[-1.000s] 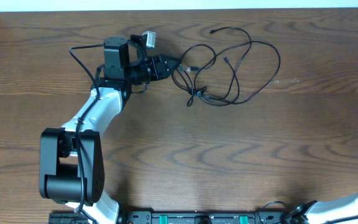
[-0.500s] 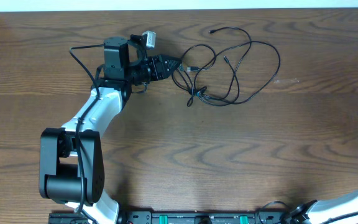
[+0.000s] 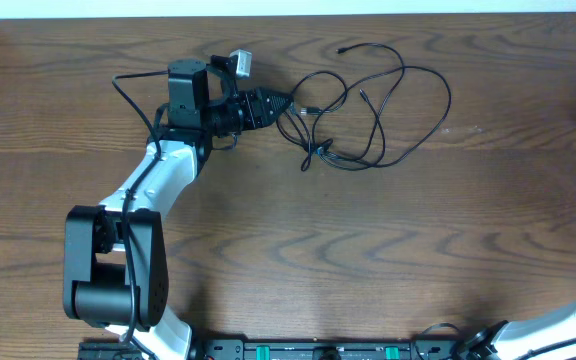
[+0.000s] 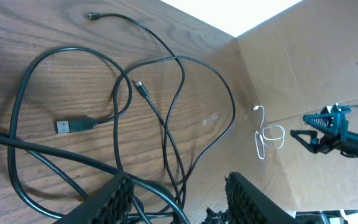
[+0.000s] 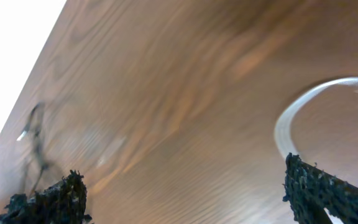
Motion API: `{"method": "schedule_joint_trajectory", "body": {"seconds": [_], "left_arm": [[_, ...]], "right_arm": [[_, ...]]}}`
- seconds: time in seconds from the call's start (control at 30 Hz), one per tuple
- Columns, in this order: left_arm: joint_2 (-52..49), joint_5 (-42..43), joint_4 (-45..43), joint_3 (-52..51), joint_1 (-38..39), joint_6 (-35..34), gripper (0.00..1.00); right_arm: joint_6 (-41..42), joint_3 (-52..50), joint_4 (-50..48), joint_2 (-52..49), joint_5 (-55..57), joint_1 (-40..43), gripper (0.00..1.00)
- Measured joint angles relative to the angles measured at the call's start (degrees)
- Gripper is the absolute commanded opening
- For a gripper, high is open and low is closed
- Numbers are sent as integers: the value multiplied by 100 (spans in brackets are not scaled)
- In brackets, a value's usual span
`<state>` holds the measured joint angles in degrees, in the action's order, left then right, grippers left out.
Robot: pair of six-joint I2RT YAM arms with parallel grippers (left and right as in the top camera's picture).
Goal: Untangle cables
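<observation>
1 cable looks already freed: the white cable (image 5: 278, 130) lies alone on the table (image 3: 268, 260), well apart from the black cables (image 3: 320, 152). In the right wrist view its curve sits just beside 1 finger of the right gripper (image 5: 182, 173), outside the gap and not inside it. This view is blurred, so you cannot be sure whether the cord touches that finger. The right jaws stand wide apart and grasp nothing. Your left gripper (image 4: 178, 183) is at the near edge of the black bunch. Its jaws are spread too, and a few black strands lie on the table below them without being pinched. Ahead of the left jaws the black cables cross each other in several loops. A flat USB plug (image 4: 73, 125) lies ahead and to 1 side of them, and 2 small plug ends lie further out. How many black cords there are you cannot count with certainty, because the strands overlap; they seem to be at least 2. So you may judge the task as partly done: the white cord is out, and the black ones are not yet parted. What is left for you, it seems, is to lower the left jaws, close them on 1 strand only and draw it away while the other strands stay on the table. Then lay each black cord separately, as the white one lies now.
</observation>
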<state>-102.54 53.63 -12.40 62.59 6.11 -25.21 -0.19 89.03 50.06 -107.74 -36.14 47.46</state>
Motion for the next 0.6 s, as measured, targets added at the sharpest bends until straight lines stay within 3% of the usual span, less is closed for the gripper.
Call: {"method": "schedule_joint_trajectory", "body": {"seconds": [0.3, 0.5, 0.6], "left_arm": [[2, 2, -28, 0, 0, -24, 49], [2, 2, 28, 0, -24, 162, 49], [2, -20, 179, 0, -170, 319, 49]], "right_arm": [[-474, 0, 208, 0, -417, -1838, 99], [-542, 0, -26, 0, 236, -3526, 99], [-1005, 0, -90, 0, 739, -4286, 99]]}}
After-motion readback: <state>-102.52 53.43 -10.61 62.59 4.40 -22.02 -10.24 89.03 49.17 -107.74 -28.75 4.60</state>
